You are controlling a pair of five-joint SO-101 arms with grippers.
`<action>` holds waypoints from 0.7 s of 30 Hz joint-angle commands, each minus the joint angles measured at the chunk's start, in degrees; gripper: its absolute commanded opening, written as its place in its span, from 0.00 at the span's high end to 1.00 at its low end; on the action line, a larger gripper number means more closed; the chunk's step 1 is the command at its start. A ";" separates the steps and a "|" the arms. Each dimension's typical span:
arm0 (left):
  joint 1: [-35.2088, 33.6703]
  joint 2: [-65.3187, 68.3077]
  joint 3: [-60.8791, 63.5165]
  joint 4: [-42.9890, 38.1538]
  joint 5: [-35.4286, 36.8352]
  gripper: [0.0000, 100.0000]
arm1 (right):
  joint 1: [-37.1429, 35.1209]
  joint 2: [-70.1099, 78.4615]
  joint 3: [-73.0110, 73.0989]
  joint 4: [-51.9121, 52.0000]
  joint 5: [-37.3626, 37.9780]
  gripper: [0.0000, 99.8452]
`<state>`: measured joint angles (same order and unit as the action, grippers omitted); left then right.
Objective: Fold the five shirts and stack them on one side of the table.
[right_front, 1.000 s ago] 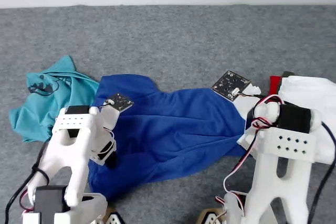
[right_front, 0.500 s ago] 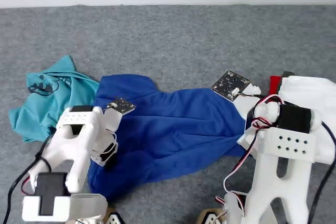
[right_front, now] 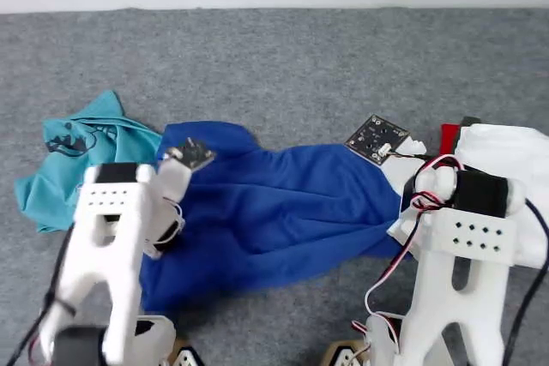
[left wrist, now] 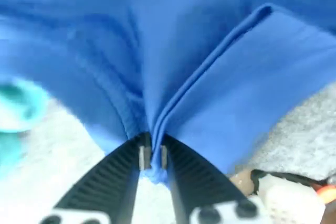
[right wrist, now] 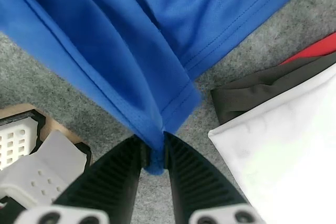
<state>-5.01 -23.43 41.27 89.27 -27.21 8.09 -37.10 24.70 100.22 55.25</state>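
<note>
A blue shirt [right_front: 274, 207] lies stretched across the middle of the grey table. My left gripper [left wrist: 152, 157] is shut on a fold of the blue shirt [left wrist: 210, 66] at its left end, near the white arm [right_front: 111, 237]. My right gripper [right wrist: 153, 156] is shut on a hem of the blue shirt [right wrist: 115, 40] at its right end, by the other white arm [right_front: 463, 237]. A teal shirt [right_front: 77, 160] lies crumpled at the left. A white shirt [right_front: 506, 160] lies on dark and red garments [right_front: 450, 135] at the right.
The far half of the grey table [right_front: 274, 66] is bare up to the white wall. In the right wrist view the white shirt [right wrist: 283, 145], a dark garment [right wrist: 252, 95] and a red one [right wrist: 315, 51] lie just beside the gripper. An arm base [right wrist: 37, 166] stands close by.
The left arm has risen and shifted left, pulling the blue shirt's left end up and tightening the cloth. The right arm has kept still.
</note>
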 commanded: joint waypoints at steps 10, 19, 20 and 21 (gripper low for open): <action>-4.40 -15.91 -20.18 11.16 0.26 0.99 | 0.92 -1.98 -14.59 2.07 0.18 0.99; -5.98 -13.98 -19.12 11.16 -1.67 0.99 | 0.92 -1.98 -15.56 2.24 0.18 0.99; -5.98 -14.24 -20.44 11.16 -1.67 0.99 | 0.92 -1.98 -16.18 2.24 0.18 0.99; -6.24 -14.51 -22.29 11.16 -1.67 0.99 | 0.92 -1.98 -17.32 2.24 0.09 0.99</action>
<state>-10.90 -37.23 23.69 99.30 -28.09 8.18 -37.19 12.40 100.48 55.34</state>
